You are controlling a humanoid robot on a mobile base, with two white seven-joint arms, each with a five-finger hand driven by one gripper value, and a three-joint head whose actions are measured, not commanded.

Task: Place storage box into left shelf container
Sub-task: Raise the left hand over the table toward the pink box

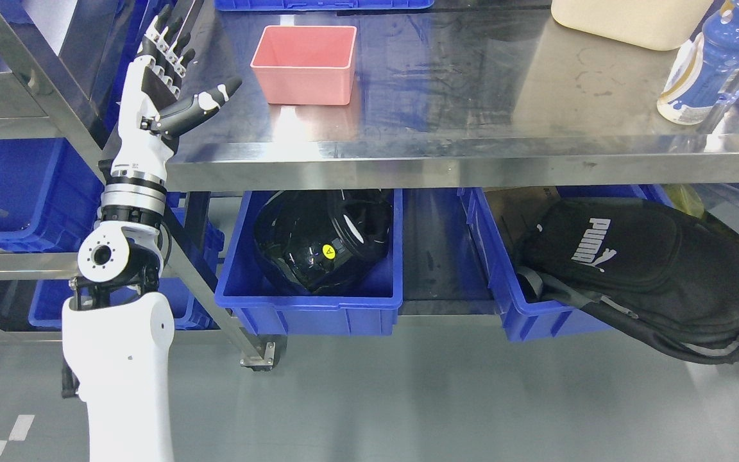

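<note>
One hand works here — the left hand [174,77], fingers spread wide and empty, is raised beside the pink storage box [304,64] on the steel shelf [472,147] — so the reach comes first, then a grasp.

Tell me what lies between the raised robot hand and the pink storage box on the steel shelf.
Nothing: in the head view, only bare steel shelf separates the open left robot hand from the pink storage box.
</note>
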